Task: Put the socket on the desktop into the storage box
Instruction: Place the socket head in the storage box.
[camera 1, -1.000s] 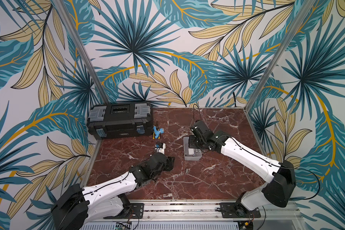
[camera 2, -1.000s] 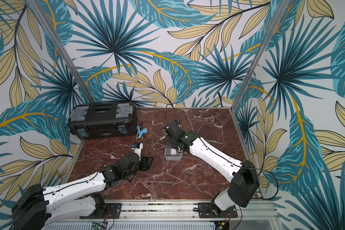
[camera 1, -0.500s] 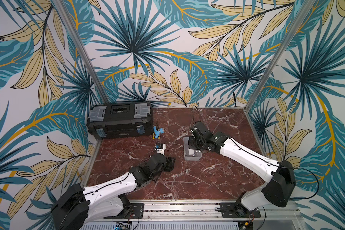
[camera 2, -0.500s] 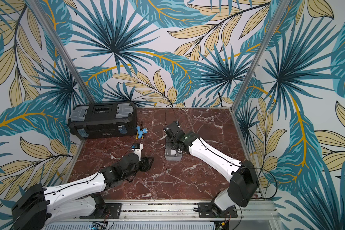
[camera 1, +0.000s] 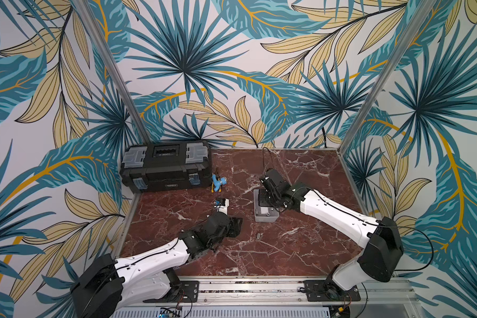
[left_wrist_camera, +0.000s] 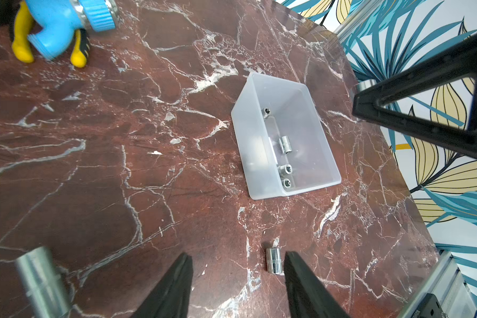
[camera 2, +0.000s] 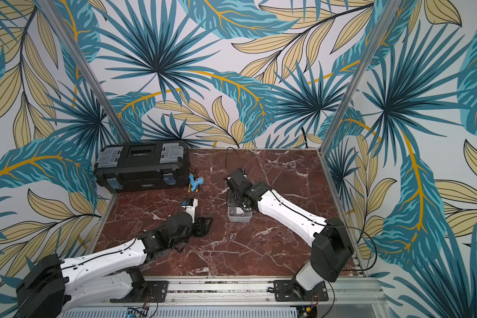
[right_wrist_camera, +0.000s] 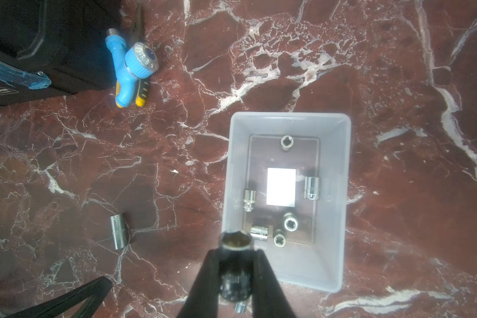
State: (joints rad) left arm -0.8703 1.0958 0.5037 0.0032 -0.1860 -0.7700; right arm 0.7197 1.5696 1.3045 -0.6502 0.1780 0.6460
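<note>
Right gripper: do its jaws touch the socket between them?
Touching. The right wrist view shows the socket pressed between both jaws of the right gripper, with no gap on either side.

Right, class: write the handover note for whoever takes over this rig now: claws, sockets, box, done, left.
Right claw: shut on a chrome hex socket, above the translucent pale-grey plastic storage box.
Left claw: open, empty.
Done: six chrome sockets lie in the box.
Left: drop the held socket in, then bin the short chrome socket and the long steel socket lying on the dark red-brown marble desktop.
</note>
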